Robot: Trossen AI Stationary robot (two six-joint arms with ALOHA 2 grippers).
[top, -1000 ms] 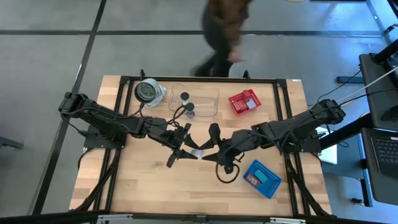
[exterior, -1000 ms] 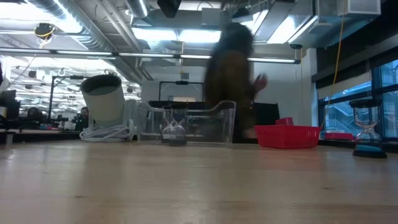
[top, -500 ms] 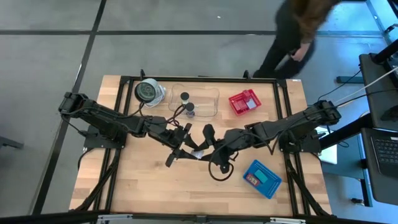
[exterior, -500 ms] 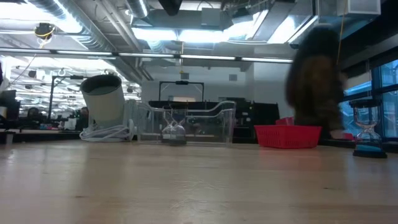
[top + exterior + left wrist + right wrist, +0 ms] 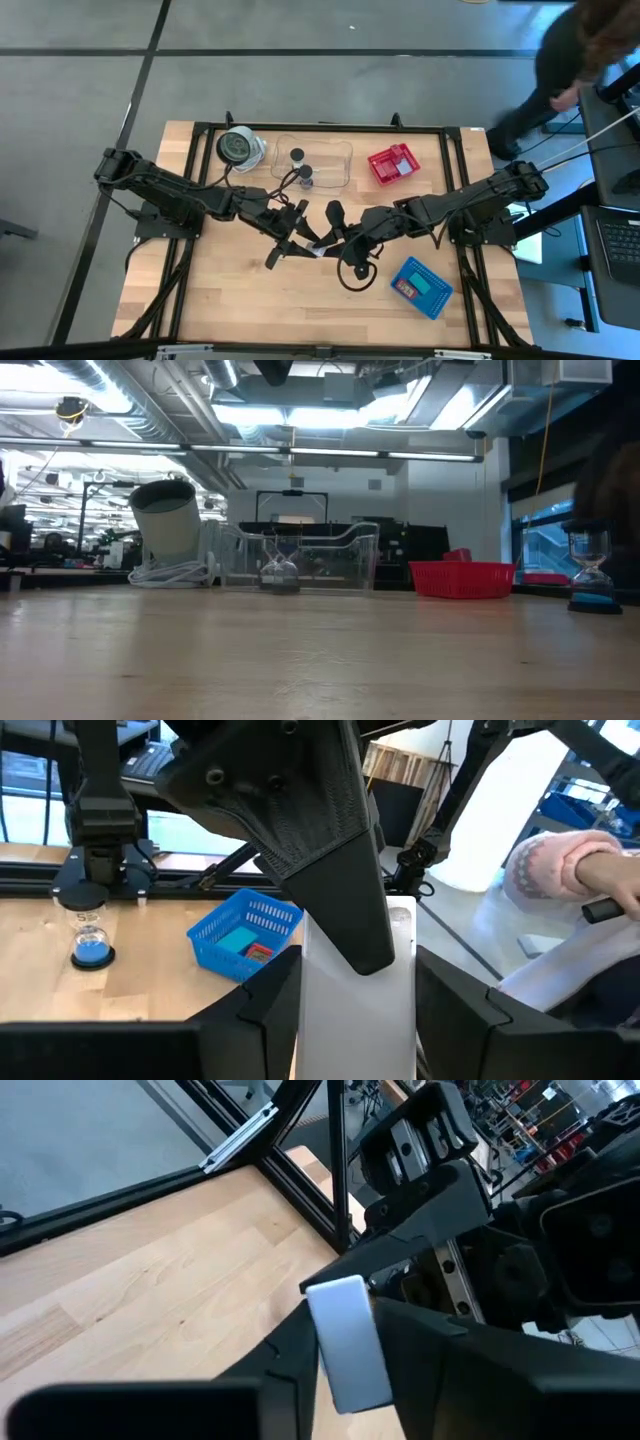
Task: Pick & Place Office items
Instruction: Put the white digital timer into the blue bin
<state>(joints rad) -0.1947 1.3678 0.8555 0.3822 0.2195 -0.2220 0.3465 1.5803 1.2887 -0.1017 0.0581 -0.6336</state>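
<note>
- The left gripper [image 5: 297,232] and right gripper [image 5: 334,234] meet at the centre of the high view, over the wooden table [image 5: 230,300]
- A white block [image 5: 356,995] sits between the left fingers [image 5: 268,1010], gripped on both sides (the right gripper's finger overlaps it from above)
- In the right wrist view the same block [image 5: 347,1342] lies between the right fingers [image 5: 440,1345], which close on it
- A blue basket [image 5: 421,287] lies lower right, a red basket [image 5: 392,164] upper right

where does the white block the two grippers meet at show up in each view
High view: white block at table centre, between left gripper and right gripper.
Low view: not in it.
Left wrist view: white block low centre, partly behind the right gripper's finger.
Right wrist view: white block at centre.
Shared landmark: blue basket.
</note>
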